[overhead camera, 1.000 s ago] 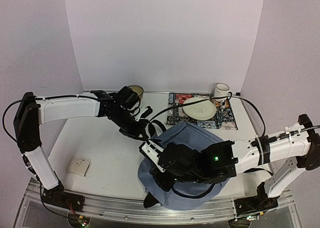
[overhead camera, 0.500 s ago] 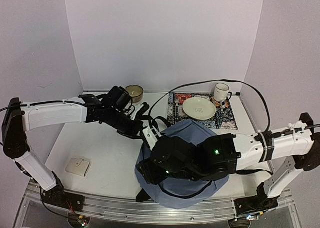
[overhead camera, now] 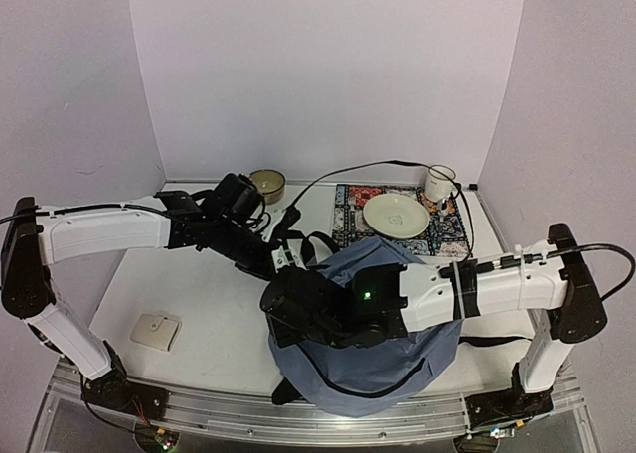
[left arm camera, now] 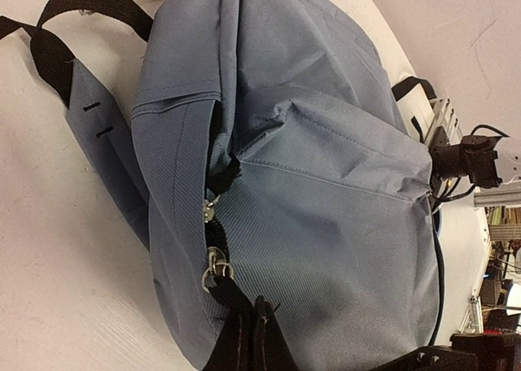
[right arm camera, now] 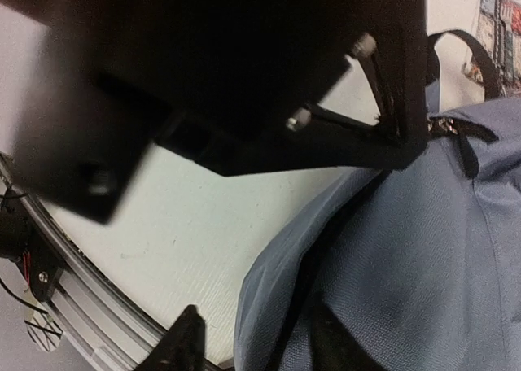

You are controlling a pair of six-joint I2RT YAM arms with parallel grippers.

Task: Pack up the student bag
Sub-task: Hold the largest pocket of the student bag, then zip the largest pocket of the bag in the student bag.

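Observation:
The student bag [overhead camera: 378, 359] is a blue-grey fabric backpack lying at the table's near middle, black straps [overhead camera: 316, 242] at its far side. It fills the left wrist view [left arm camera: 326, 192], where its black zipper runs down to a metal ring [left arm camera: 213, 265]. My left gripper [left arm camera: 252, 338] is shut on the black zipper pull at the bag's upper left edge [overhead camera: 278, 262]. My right gripper [overhead camera: 288, 309] reaches across the bag to its left side. In the right wrist view it [right arm camera: 256, 346] stands open astride the bag's edge [right arm camera: 277, 281], one fingertip [right arm camera: 183, 342] over the table.
A patterned mat [overhead camera: 447, 236] at the back right carries a pale plate [overhead camera: 396, 215], with a white mug [overhead camera: 439, 183] behind it. A bowl [overhead camera: 266, 183] stands at the back centre. A small pale square [overhead camera: 156, 330] lies front left. The table's metal front rail [overhead camera: 238, 413] runs close below the bag.
My right arm has swung left across the bag, and its gripper went from shut to open. The left gripper stays shut on the zipper pull, barely moved.

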